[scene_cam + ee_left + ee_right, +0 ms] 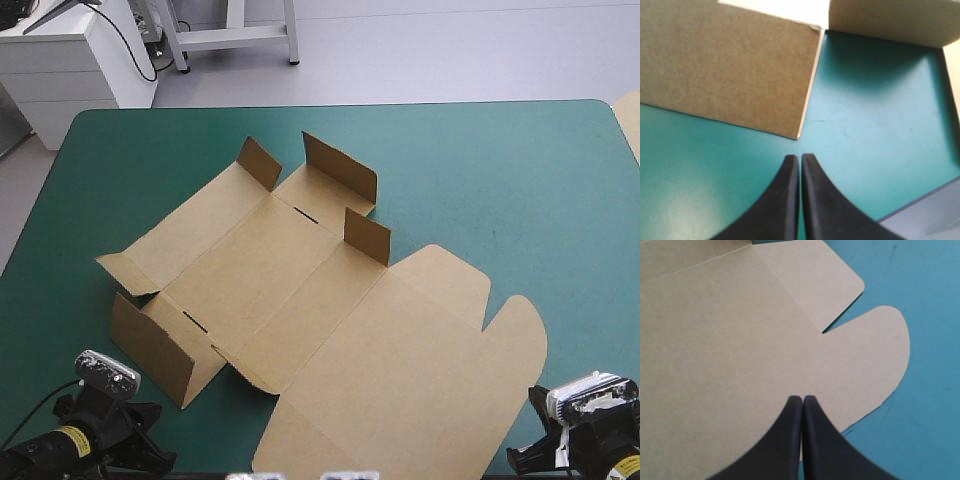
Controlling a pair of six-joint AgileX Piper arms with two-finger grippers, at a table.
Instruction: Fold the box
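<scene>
Lying part-flat: box [300, 290] | raised flap [730, 65] ahead of L fingers [782, 200]

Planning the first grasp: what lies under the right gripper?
The flat lid of the box, near its rounded flap, lies under the shut right gripper. The teal-green cover below that board is hidden.

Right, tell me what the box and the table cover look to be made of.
The box: brown board, probably thin cardboard, matt and slightly fibrous; its cut edges show pale and its raised flaps hold stiff along scored creases. The cover: teal-green, smooth with faint scuffs, perhaps vinyl or rubber mat; the look leaves that open.
</scene>
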